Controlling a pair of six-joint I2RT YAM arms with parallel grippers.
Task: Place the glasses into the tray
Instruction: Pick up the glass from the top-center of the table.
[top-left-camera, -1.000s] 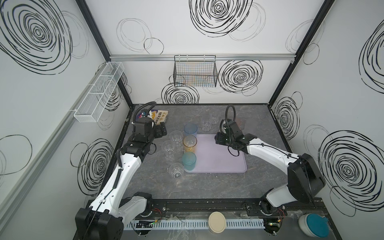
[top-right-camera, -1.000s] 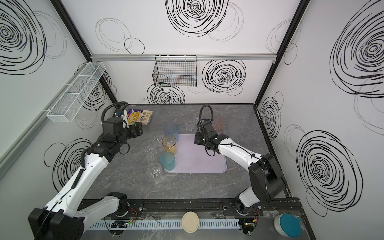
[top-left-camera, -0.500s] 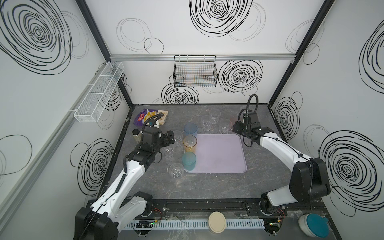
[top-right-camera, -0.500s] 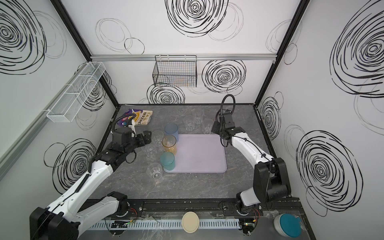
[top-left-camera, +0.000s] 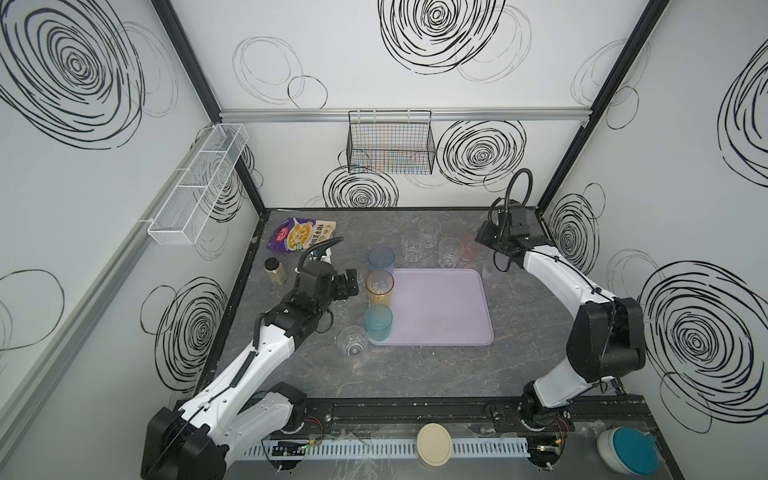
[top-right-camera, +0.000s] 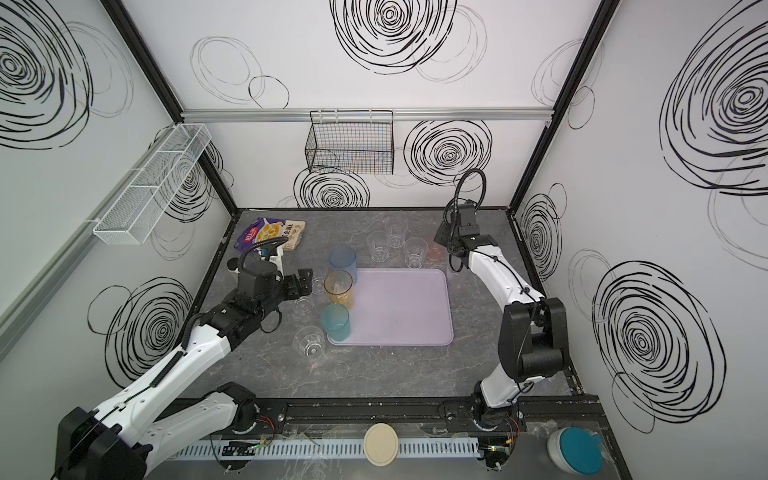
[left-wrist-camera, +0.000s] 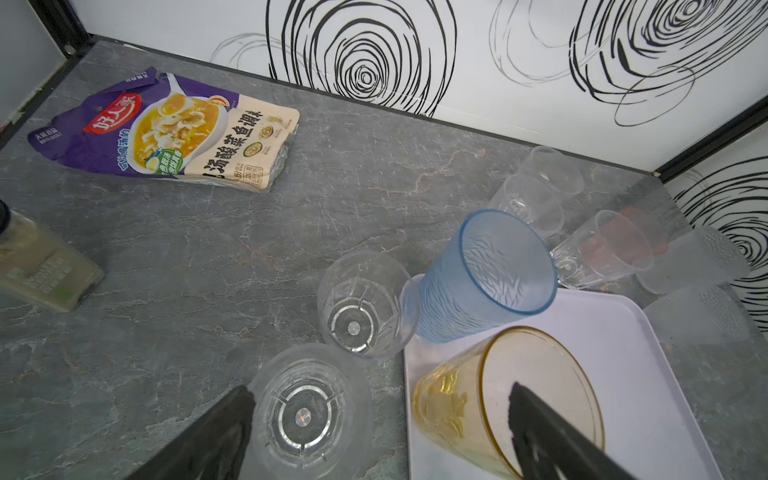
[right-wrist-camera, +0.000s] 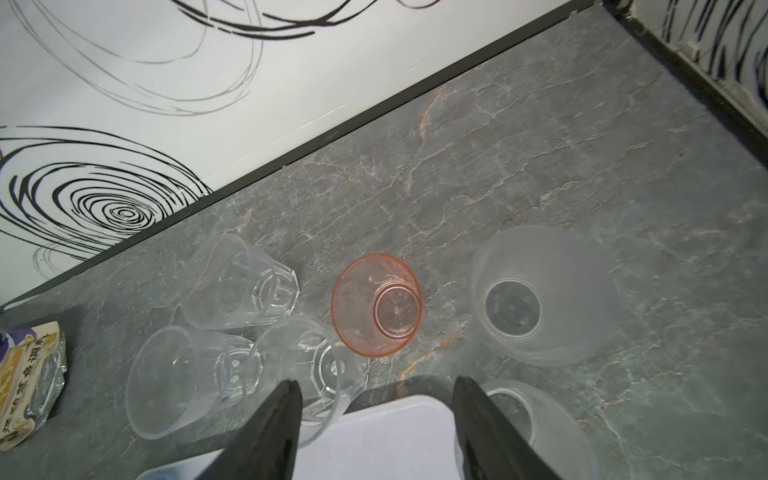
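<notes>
The lavender tray (top-left-camera: 449, 316) lies mid-table. An amber glass (top-left-camera: 379, 286) and a teal glass (top-left-camera: 378, 322) stand on its left side, with a blue glass (top-left-camera: 380, 259) at its far left corner. My left gripper (top-left-camera: 349, 284) is open just left of the amber glass. In the left wrist view it (left-wrist-camera: 380, 399) spans a clear glass (left-wrist-camera: 307, 415) and the amber glass's (left-wrist-camera: 453, 403) rim. My right gripper (right-wrist-camera: 374, 395) hangs open and empty over the tray's far right corner (right-wrist-camera: 399, 432). A pink glass (right-wrist-camera: 376, 305) and two frosted glasses (right-wrist-camera: 540, 295) stand close by.
Three clear glasses (top-left-camera: 430, 241) stand behind the tray and one (top-left-camera: 352, 340) sits by its near left corner. A seasoning packet (top-left-camera: 301, 235) and a small jar (top-left-camera: 275, 271) are at back left. A black wire basket (top-left-camera: 390, 147) and a white mesh rack (top-left-camera: 199, 187) hang on the walls.
My left arm has swung from the back left corner towards the glasses beside the tray. My right arm has moved from the middle of the tray's far edge to its far right corner.
</notes>
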